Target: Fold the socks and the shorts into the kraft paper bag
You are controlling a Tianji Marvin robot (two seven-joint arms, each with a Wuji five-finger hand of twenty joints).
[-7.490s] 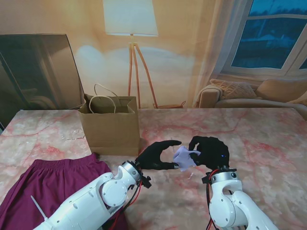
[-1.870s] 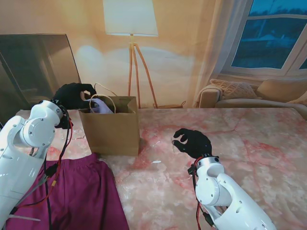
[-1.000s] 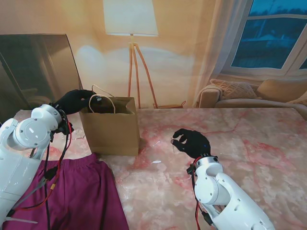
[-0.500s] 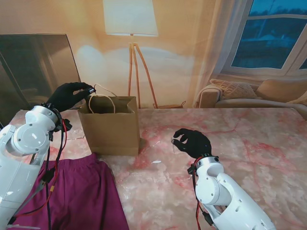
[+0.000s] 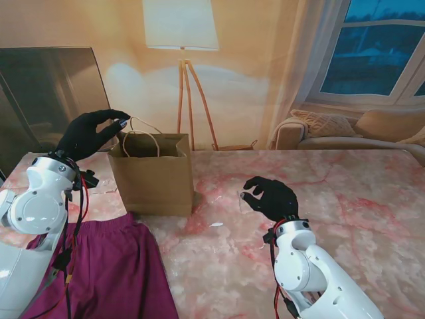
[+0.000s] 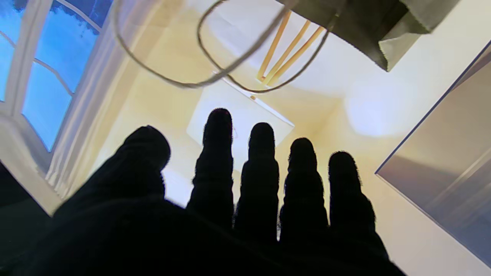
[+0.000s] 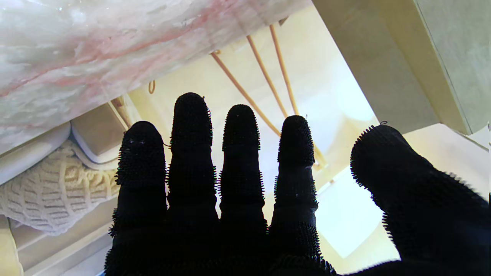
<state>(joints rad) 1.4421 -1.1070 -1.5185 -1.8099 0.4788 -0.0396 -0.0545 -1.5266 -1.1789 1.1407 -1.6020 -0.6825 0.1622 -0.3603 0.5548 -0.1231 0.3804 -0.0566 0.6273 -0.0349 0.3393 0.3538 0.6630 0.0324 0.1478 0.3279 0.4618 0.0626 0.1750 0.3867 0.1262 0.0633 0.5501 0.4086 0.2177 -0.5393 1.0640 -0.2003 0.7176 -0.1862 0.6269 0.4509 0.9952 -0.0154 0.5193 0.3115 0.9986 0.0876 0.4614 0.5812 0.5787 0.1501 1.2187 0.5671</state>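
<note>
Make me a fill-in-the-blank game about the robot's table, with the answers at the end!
1. The bag stands on the robot's ____ side of the table.
2. The shorts are dark ____.
3. The left hand is raised beside the bag's ____.
4. The right hand holds ____.
Missing words: left; purple; handles; nothing

The kraft paper bag [image 5: 153,174] stood upright at the far left of the table [image 5: 345,193], its mouth open upward but crossed by two cord handles [image 5: 142,135], with my left hand [image 5: 89,133] hovering just beside that rim. Nearer to me the shorts [image 5: 106,272] covered the left table corner. Between bag and my empty, spread right hand [image 5: 271,197] bare marble lay open, as did everything to the right
</note>
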